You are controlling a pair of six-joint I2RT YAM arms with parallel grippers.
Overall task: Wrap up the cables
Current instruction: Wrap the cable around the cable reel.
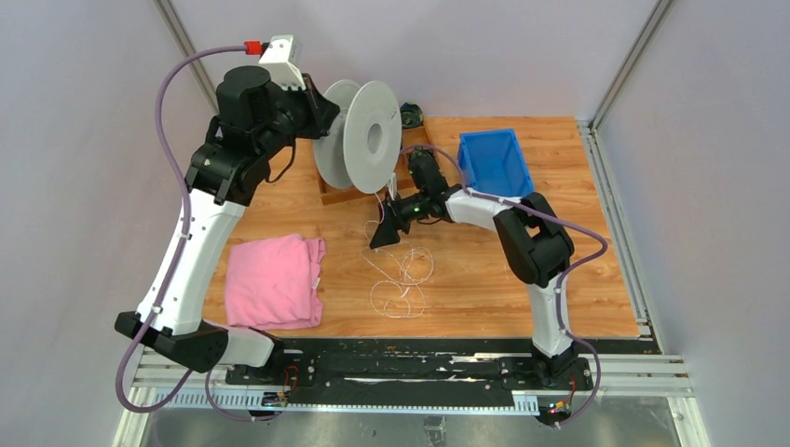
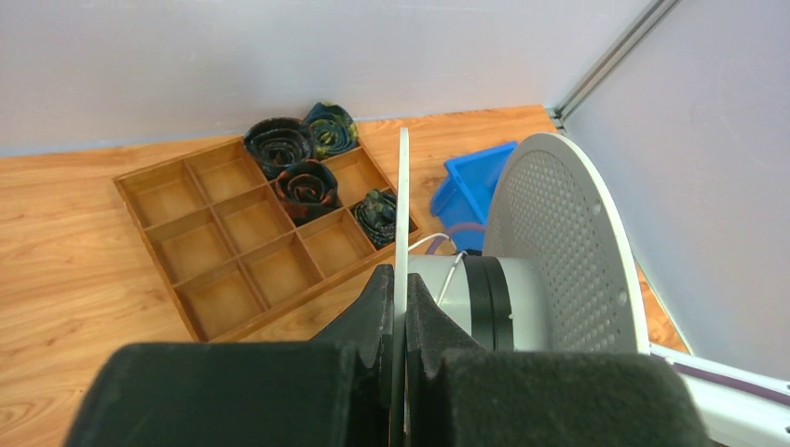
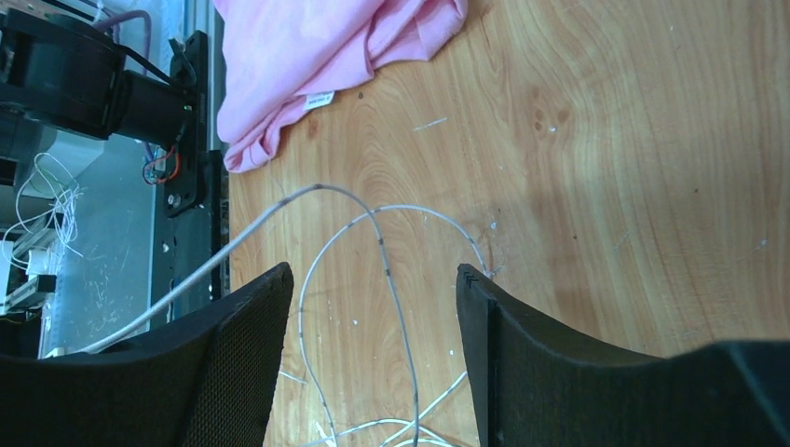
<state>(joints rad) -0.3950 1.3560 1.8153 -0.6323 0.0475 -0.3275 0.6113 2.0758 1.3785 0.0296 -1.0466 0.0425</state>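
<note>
The left hand [image 2: 402,291] is clenched on the thin rim of one flange of a large pale grey spool [image 1: 371,136], which it holds upright above the far left part of the wooden desk [image 1: 568,279]. In the left wrist view the spool's other flange is perforated, and a short strand of thin white wire shows at the hub.

The right hand [image 3: 373,279] is released, its two black fingers [image 3: 244,335] spread wide, low over the middle of the desk just in front of the spool. The cables [image 1: 402,279] lie on the desk as loose, overlapping loops of very thin white-grey wire, directly below and in front of this hand. In the right wrist view one strand arches between the spread fingers; whether it touches them I cannot tell.

A crumpled pink cloth [image 1: 275,279] lies left of the loops. A blue bin [image 1: 494,160] stands at the far right, and a compartmented wooden tray [image 2: 251,244] with dark coiled bundles [image 2: 279,144] sits behind the spool
</note>
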